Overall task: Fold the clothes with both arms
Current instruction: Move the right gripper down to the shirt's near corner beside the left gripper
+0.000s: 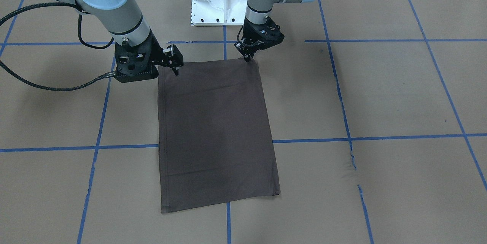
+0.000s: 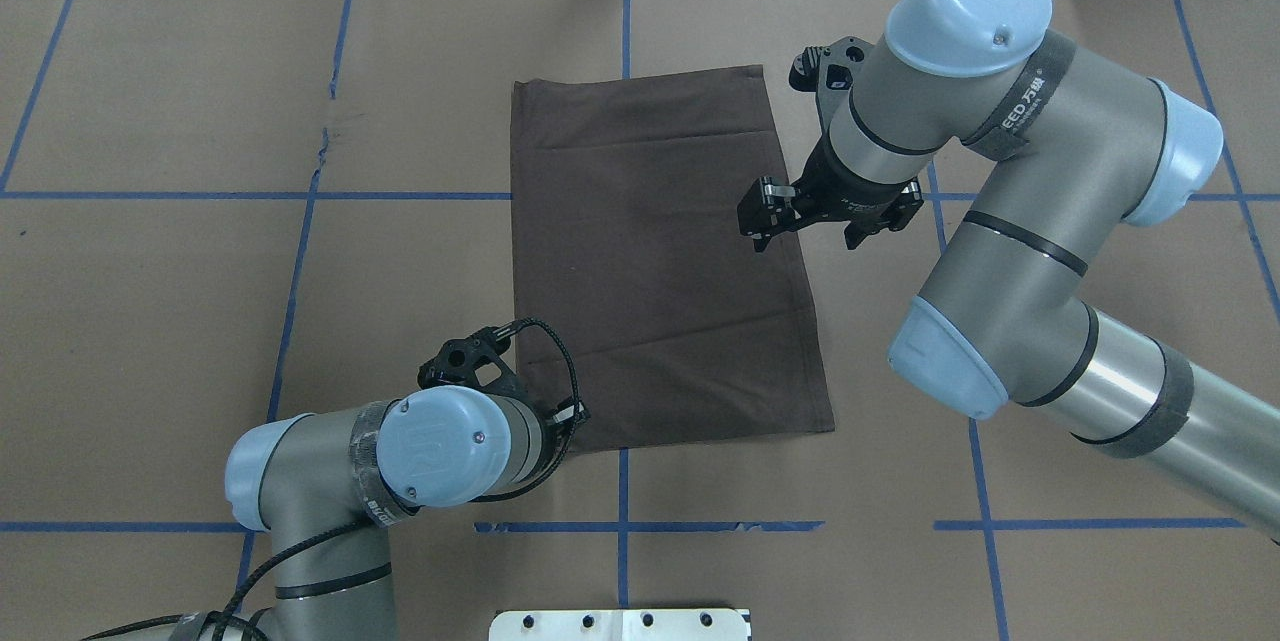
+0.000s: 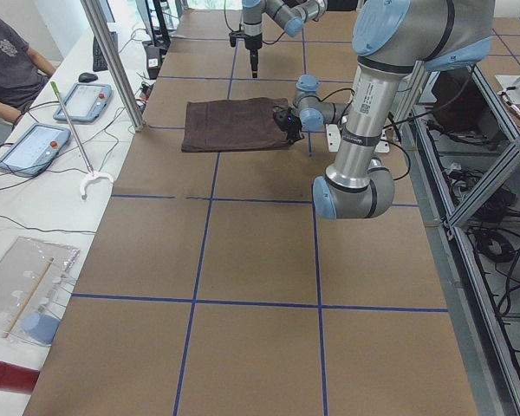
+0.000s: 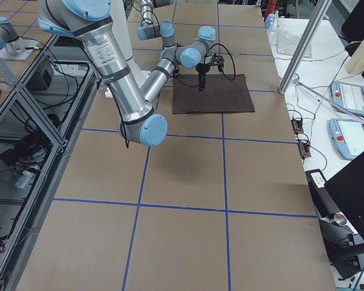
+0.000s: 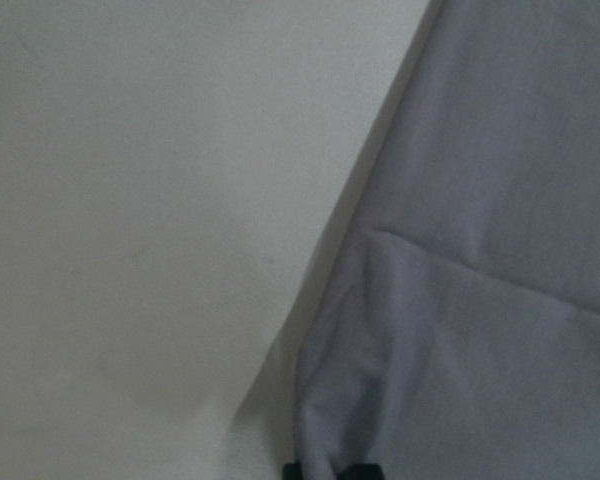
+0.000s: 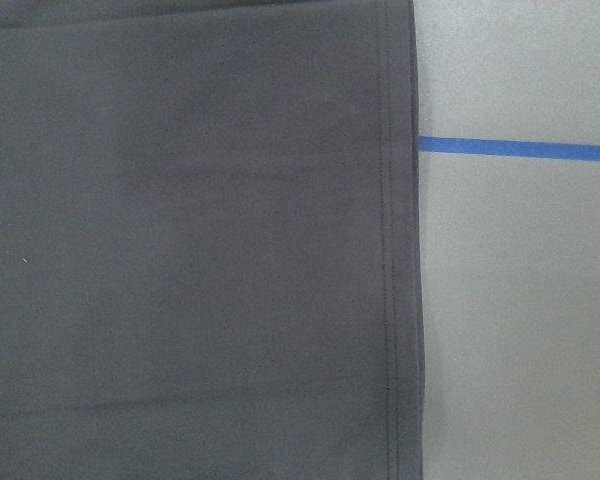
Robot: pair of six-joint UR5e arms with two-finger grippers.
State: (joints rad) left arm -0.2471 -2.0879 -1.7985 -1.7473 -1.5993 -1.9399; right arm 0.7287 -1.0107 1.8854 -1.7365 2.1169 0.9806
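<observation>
The main risk is an uneven lift. Only 1 corner of the dark brown T-shirt [image 1: 217, 129] is held. If the left gripper [image 1: 248, 58] rises before the right gripper [image 2: 760, 214] has a matching hold, the folded rectangle will likely swing or drag across the brown paper table cover [image 1: 380, 95], and the next fold will land crooked. The left pinch sits at the very tip of the corner. A hold that shallow could slip, or take only the top layer and peel the stack apart. The right gripper must come down onto a thin, flat edge: too far out and it closes on paper, too far in and it bunches the cloth.

The T-shirt lies flat near the table's middle, already folded into a long rectangle, with 1 short end near the robot and the other far from it.

The left gripper is at the near left corner, jaws closed on the cloth. In its wrist view the fabric gathers into a small pucker at the black fingertips [image 5: 362, 470].

The right gripper hangs above the shirt's right side, clear of the cloth and holding nothing. Its jaws look parted in the overhead view. Its wrist view shows only the stitched right edge and a strip of blue tape [image 6: 520, 149], with no fingers in sight.
</observation>
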